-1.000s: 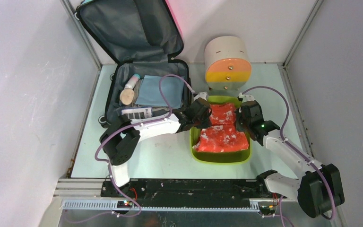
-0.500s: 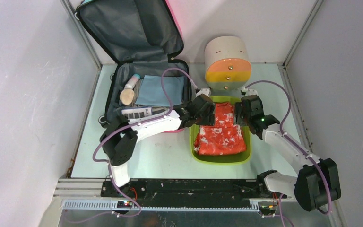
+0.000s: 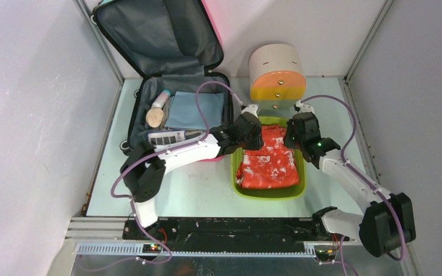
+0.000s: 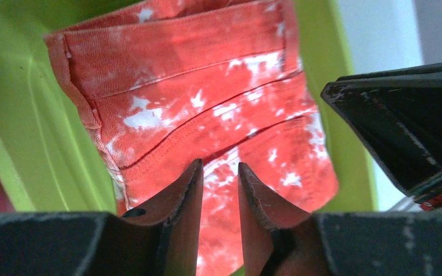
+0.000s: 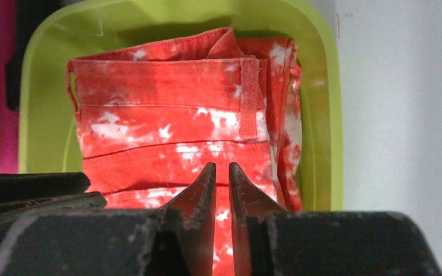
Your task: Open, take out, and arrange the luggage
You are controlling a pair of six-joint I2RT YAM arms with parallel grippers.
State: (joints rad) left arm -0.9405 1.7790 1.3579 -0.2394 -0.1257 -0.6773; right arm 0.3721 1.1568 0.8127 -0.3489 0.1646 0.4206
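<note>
The luggage (image 3: 167, 34) lies open at the back left, its lid leaning on the wall and showing dark grey lining. A red tie-dye garment (image 3: 270, 164) lies folded in the lime-green tray (image 3: 267, 194). My left gripper (image 3: 252, 127) hovers over the garment's far left corner. Its jaws (image 4: 220, 165) stand a finger's width apart over the garment (image 4: 207, 103), holding nothing. My right gripper (image 3: 292, 133) hangs over the far right corner. Only a narrow slit separates its jaws (image 5: 221, 165), and nothing is between them above the garment (image 5: 172, 115).
In the luggage base lie a folded blue cloth (image 3: 195, 109), a wooden round piece (image 3: 155, 117), a small tube (image 3: 162, 99) and a barcode booklet (image 3: 167, 137). A beige cylinder with an orange-yellow face (image 3: 276, 75) stands behind the tray. Walls close in on both sides.
Both grippers let go of the garment's far edge, opened wide, then narrowed again. The garment dropped into the tray and lies more compact. Both wrists shifted slightly toward the back.
</note>
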